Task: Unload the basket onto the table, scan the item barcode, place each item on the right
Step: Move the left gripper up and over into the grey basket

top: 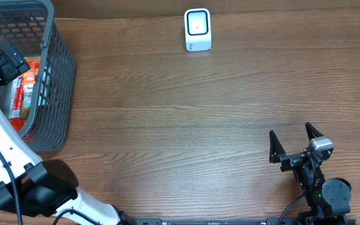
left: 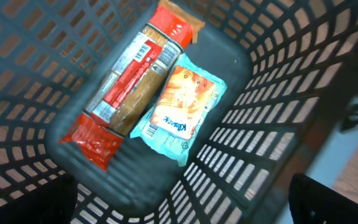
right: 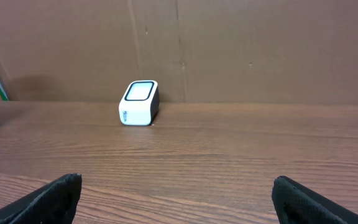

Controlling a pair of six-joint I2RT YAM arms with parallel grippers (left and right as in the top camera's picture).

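the left claw [top: 6, 62] hangs spread wide and empty over the dark grey plastic mesh basket [top: 60, 75] at the left edge of the brown wooden table [top: 167, 125]; its dark fingers [left: 331, 199] show only in the bottom corners of the wrist view. on the basket floor below lie two items, touching along one side: a long clear packet with red ends [left: 129, 93] and a teal and orange foil pouch [left: 179, 109]. the wrist picture is blurred, so i cannot tell where either barcode sits, though a pale panel on the long packet may be one. the step in hand looks like the reach into the basket to pick one item. to do it well, the claw should come down straight and centred, clear of the sloping mesh walls, and turn so the fingers straddle the chosen packet across its narrow width, not its length. the long packet seems the firmer grip; the pouch looks soft and may crumple or slip. one finger must land in the seam between the two, so a slight offset to the outer side would help avoid lifting both. the small white box-shaped barcode scanner [top: 197, 29] stands at the far edge of the table, well apart from the basket. the right claw [top: 292, 142] rests near the front right, also wide and holding nothing, facing the scanner.
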